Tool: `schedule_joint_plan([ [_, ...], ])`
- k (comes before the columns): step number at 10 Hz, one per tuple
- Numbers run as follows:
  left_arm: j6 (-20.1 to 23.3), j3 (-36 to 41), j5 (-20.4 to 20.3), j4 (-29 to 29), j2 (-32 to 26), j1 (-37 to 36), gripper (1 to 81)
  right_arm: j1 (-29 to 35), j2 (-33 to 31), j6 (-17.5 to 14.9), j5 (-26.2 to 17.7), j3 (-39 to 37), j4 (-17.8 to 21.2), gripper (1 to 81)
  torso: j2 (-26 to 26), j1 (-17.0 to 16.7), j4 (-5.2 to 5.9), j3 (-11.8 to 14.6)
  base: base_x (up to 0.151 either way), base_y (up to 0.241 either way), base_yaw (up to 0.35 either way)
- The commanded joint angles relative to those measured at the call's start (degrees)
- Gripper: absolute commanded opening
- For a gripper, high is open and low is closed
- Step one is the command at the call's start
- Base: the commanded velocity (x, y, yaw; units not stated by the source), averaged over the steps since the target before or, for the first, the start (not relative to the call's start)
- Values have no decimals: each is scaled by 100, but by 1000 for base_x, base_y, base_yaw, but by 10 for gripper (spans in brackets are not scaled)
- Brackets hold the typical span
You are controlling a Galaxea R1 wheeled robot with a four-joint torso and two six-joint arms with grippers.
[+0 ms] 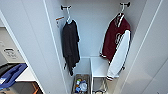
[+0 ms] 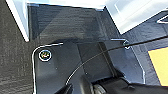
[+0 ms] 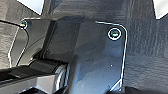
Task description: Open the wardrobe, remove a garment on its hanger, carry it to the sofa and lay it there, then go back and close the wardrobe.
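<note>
The wardrobe (image 1: pixel 92 22) stands open in front of me in the head view, with its left door (image 1: pixel 32 45) and right door (image 1: pixel 147 55) swung out to either side. Inside on the right, the garment (image 1: pixel 115 37), a dark red jacket with white sleeves, hangs on its thin white hanger (image 1: pixel 121 11) from a dark hook near the top. One white sleeve (image 1: pixel 120 60) droops past a white shelf.
A black T-shirt (image 1: pixel 70 45) hangs on the left hook. A white inner shelf (image 1: pixel 100 67) sits low on the right, and a tray of small items (image 1: pixel 80 85) lies on the wardrobe bottom. A blue object (image 1: pixel 12 73) lies left of the door. Dark floor (image 2: pixel 15 50) (image 3: pixel 147 37) shows below both wrists.
</note>
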Motion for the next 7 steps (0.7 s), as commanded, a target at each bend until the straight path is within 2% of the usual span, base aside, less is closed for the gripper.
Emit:
schedule_joint_plan([
  [1,5,-10,288,25,-71,-217,811,-61,17,11,-105,56,754,811,0,0,0,0,0,0,0],
  [3,-13,-10,296,16,-1,-77,811,-79,122,-76,-262,-22,902,811,0,0,0,0,0,0,0],
  [4,-13,-10,296,16,44,20,811,-114,166,-321,-290,-102,1218,811,0,0,0,0,0,0,0],
  [5,-13,-1,296,16,61,117,811,-132,236,-950,-360,-145,1673,811,0,0,0,0,0,0,0],
  [7,-13,-9,296,16,87,223,811,-106,280,-3316,-404,-103,3635,811,0,0,0,0,0,0,0],
])
